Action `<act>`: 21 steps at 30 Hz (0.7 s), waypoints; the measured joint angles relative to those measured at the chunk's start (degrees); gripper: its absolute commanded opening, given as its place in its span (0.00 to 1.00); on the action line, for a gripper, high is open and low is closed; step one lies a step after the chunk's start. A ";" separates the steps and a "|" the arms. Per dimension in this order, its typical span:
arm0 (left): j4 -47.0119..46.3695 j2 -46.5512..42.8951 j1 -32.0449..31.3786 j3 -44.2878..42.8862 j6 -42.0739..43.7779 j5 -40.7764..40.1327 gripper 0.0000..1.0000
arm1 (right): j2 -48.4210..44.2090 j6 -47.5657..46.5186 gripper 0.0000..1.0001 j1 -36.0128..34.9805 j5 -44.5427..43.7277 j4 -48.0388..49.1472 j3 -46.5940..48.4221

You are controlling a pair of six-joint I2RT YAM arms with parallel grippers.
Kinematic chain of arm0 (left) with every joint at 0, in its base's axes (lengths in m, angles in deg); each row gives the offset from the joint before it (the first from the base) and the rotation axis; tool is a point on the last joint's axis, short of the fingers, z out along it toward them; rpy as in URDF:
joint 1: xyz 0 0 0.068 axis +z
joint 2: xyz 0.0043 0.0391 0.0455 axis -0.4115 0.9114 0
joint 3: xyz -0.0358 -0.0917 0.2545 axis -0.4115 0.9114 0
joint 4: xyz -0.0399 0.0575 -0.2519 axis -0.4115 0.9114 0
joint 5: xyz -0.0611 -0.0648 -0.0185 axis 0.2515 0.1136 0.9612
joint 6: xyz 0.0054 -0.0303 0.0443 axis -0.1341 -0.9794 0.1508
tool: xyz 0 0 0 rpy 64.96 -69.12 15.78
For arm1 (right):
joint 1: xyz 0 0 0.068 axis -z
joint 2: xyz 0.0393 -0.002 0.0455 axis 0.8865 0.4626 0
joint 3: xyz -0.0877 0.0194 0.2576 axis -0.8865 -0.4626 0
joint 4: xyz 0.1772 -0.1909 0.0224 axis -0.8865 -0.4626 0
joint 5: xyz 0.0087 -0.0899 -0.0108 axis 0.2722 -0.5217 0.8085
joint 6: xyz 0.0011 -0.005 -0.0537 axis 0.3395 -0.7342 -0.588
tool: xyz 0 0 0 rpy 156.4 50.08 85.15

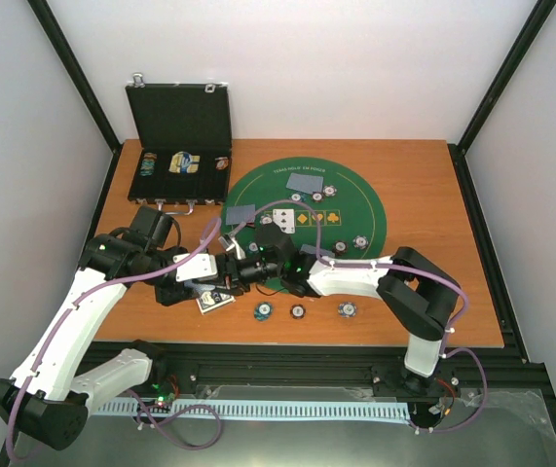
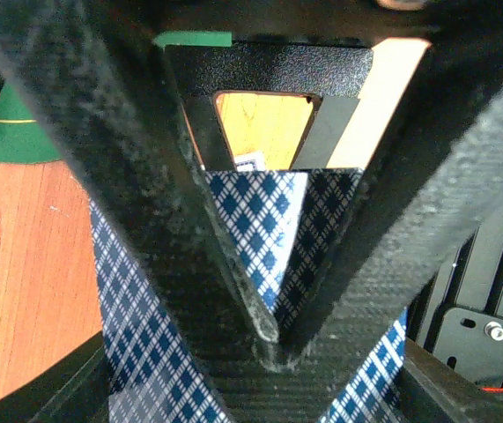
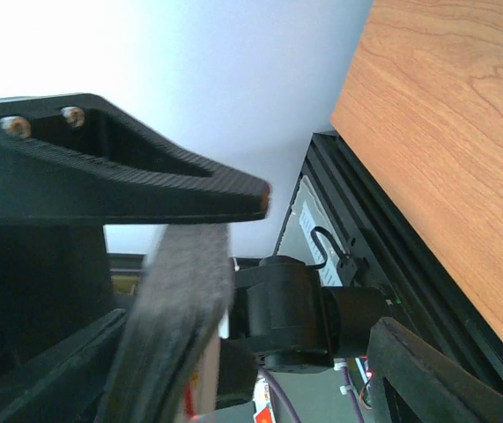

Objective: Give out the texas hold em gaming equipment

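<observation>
My left gripper is shut on a stack of blue-checked playing cards, held up over the table's front left; the stack's white edge shows beneath it. A finger of my right gripper makes a V over the cards. My right gripper reaches left across the green mat to just beside the left one. In the right wrist view its jaws stand wide apart, with a blurred grey strip between them. Two face-down cards and several striped poker chips lie on and around the mat.
The black hinged case stands open at the back left with a few items inside. Chips sit near the table's front edge. Black frame posts and white walls bound the wooden table.
</observation>
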 measured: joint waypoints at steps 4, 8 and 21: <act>0.17 0.07 0.02 0.00 0.00 -0.35 0.15 | 1.16 0.37 0.68 0.04 0.46 0.24 0.48; 0.17 0.07 0.02 0.00 0.02 -0.35 0.15 | 1.09 -0.68 0.62 0.63 1.07 -0.09 0.46; -0.33 0.15 0.00 0.00 0.02 -0.59 0.15 | -3.82 -3.43 0.29 3.65 1.90 -0.83 -3.21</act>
